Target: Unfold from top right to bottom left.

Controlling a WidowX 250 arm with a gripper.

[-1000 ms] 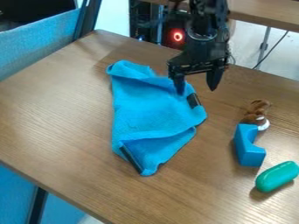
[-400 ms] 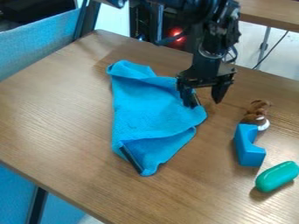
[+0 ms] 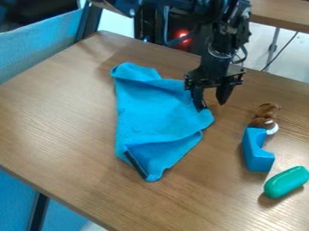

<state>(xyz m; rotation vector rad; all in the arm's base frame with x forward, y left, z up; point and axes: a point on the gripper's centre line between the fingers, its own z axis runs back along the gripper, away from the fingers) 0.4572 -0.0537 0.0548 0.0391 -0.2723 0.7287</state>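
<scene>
My hand (image 3: 211, 105) hangs fingers-down at the near edge of the blue cloth (image 3: 157, 113), its two fingers spread apart with a gap between them. One finger comes down right at the cloth's edge, beside a dark strip (image 3: 204, 105) there; whether its tip touches the fabric I can't tell. My other finger is off the cloth, above the wooden table (image 3: 60, 113). The cloth lies folded and rumpled, all of it to the first finger's side of me or out in front, toward the camera. One end sits across from my wrist, its corner bunched; the other narrows to a far tip out in front of my fingers, where a second dark strip (image 3: 136, 165) runs along the border. On my other finger's side, near me, is a small brown-and-white toy (image 3: 265, 116). A blue notched block (image 3: 257, 152) lies just past it, and farther out from me a green rounded object (image 3: 286, 182).
</scene>
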